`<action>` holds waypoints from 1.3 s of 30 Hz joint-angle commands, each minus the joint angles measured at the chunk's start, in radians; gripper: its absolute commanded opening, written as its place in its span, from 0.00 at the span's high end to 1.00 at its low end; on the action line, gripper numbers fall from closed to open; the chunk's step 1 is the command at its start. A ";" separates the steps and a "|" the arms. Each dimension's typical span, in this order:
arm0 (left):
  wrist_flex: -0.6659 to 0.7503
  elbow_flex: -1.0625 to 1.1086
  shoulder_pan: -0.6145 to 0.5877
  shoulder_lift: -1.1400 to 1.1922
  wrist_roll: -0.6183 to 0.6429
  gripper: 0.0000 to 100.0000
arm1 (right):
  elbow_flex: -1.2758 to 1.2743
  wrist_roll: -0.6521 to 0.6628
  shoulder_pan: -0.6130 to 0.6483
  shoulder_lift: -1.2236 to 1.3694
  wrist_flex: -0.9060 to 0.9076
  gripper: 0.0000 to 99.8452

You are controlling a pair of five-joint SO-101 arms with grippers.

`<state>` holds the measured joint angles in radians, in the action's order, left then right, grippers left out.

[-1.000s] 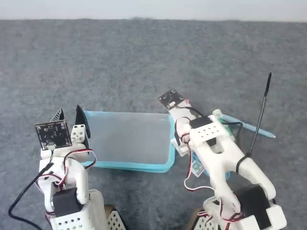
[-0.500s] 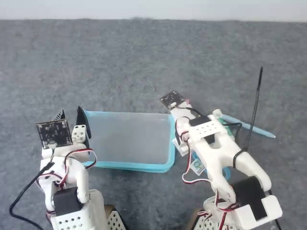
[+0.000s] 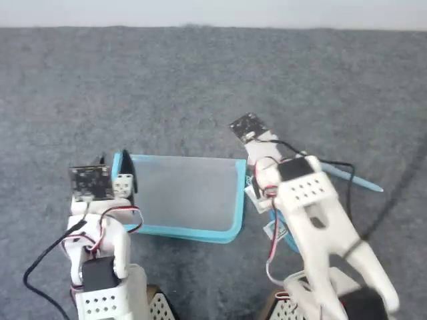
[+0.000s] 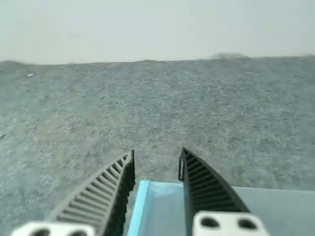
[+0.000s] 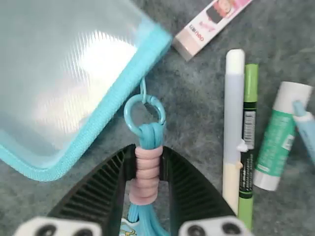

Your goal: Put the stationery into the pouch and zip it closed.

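- The right pincer (image 5: pixel 146 150) is clamped tight on the pink ribbed zip pull (image 5: pixel 146 172). The pull's teal ring (image 5: pixel 145 110) hangs from the pouch's right far corner.
- The left pincer (image 4: pixel 157 152) is open and holds nothing. Its jaws stand on either side of the pouch's left edge.
- The pouch (image 3: pixel 180 193) lies flat on the grey desk (image 3: pixel 200 80) between the two arms. From here I cannot tell whether its zip is open or closed.
- The stationery is all outside the pouch, just to its right: an eraser (image 5: pixel 211 22), a white pen (image 5: pixel 234 123), a green pen (image 5: pixel 248 128), a glue stick (image 5: pixel 278 137) and a light blue pen (image 3: pixel 347 175).
- Over the last second the left arm has slid right. Its jaws were beside the pouch's left edge and now straddle it.
- In that time the right wrist has risen a little, while the pouch has scarcely shifted.
- My reading is that one arm is set to brace the pouch while the other draws the zip, so the task is at an early stage.
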<state>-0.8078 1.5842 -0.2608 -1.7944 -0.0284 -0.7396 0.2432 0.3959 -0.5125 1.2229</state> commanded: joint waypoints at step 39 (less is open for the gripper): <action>0.000 0.104 0.540 -0.006 -0.094 0.92 | 1.568 -0.009 0.200 0.435 0.575 0.99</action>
<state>-0.9198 1.6671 0.2793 -1.7944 -0.1143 0.7733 0.2432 0.5524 0.0138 1.7553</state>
